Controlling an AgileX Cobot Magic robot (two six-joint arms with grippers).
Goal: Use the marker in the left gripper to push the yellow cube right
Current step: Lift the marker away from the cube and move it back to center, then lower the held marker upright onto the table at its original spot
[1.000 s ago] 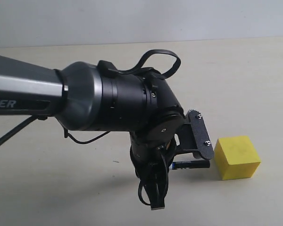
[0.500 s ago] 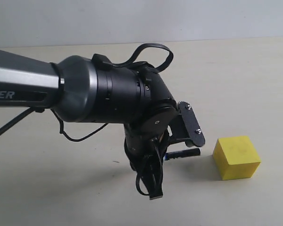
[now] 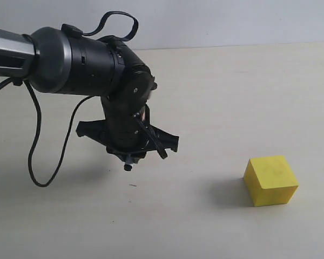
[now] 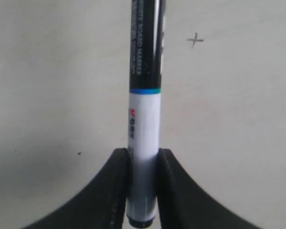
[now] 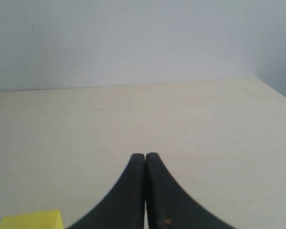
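The yellow cube sits on the table at the right of the exterior view; a corner of the yellow cube also shows in the right wrist view. My left gripper hangs left of centre, pointing down, well apart from the cube. It is shut on the marker, gripping the white barrel, with the black cap end reaching out over the table. Only the marker's dark tip and a little of its white barrel show below the jaws in the exterior view. My right gripper is shut on nothing and is outside the exterior view.
The pale table stretches back to a grey wall. A small dark cross mark lies on the table beyond the marker tip. The left arm's black cable loops down at the left.
The left arm has moved level to the left, away from the cube. The marker, which pointed sideways at the cube, now points toward the back. The cube has not moved.
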